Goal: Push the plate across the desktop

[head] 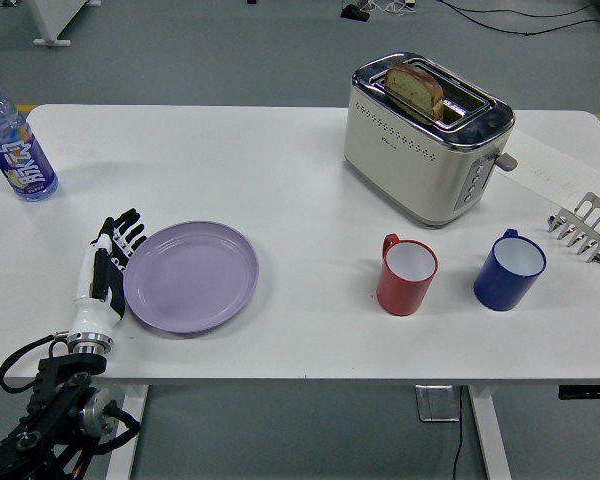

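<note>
One hand at work: left hand (105, 270), fingers slightly bent and spread apart, flat side set against the left rim of the lavender plate (191, 277); it grips nothing.
Other arm: right hand is out of the picture.
Plate position: flat on the white table (280, 170), in its near-left part, well clear of the near edge.
Task stage: judged mid-push, the hand acting as a paddle toward the robot's right.
Path ahead: open tabletop lies to the plate's right, then the red mug (407, 273), with the blue mug (509, 269) beyond it.
Main risk: a long push would carry the plate into the red mug and knock or slide it, because the two sit in nearly the same row.
Second risk: contact is on the rim's left side only, so an off-centre shove could spin the plate or let it slip off the fingers.
Third risk: fingers riding up over the low rim and losing the push.
Bystanders: water bottle (16, 142) at far left, toaster (425, 136) with bread, toast rack (586, 227) at right, all well apart from the plate.
</note>
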Motion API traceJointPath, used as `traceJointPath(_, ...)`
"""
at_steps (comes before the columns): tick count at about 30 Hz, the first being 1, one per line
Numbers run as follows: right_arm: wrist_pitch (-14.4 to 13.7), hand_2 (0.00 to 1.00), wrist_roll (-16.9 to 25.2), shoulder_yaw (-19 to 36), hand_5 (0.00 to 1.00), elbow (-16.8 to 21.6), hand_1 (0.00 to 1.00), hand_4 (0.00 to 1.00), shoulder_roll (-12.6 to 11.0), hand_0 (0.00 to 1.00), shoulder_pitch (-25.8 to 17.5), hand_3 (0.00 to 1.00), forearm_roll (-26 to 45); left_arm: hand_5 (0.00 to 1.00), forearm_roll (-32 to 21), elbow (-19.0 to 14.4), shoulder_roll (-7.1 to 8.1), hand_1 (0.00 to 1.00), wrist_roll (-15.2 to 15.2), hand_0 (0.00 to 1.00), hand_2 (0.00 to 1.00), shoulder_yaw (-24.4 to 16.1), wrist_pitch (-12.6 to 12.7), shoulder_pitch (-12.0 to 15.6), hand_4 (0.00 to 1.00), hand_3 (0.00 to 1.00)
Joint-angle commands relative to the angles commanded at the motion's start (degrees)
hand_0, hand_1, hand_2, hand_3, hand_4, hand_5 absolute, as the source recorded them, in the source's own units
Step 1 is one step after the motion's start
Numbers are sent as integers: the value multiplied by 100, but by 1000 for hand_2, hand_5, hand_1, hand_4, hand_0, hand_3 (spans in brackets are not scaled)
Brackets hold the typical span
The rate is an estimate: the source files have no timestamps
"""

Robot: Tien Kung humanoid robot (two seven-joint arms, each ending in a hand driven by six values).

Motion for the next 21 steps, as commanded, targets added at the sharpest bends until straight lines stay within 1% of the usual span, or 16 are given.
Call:
traceJointPath(7, 3, 784, 2, -14, 328, 0, 690, 357, -2, 685, 6, 721, 10, 998, -119, -85, 0, 853, -90, 795, 866, 278, 205, -34, 521, 764)
traceJointPath(21, 5, 784, -7, 10, 327, 0, 691, 357, -9, 686, 7, 721, -26, 998, -305, -99, 6, 854, -200, 798, 870, 761, 443, -61, 507, 773)
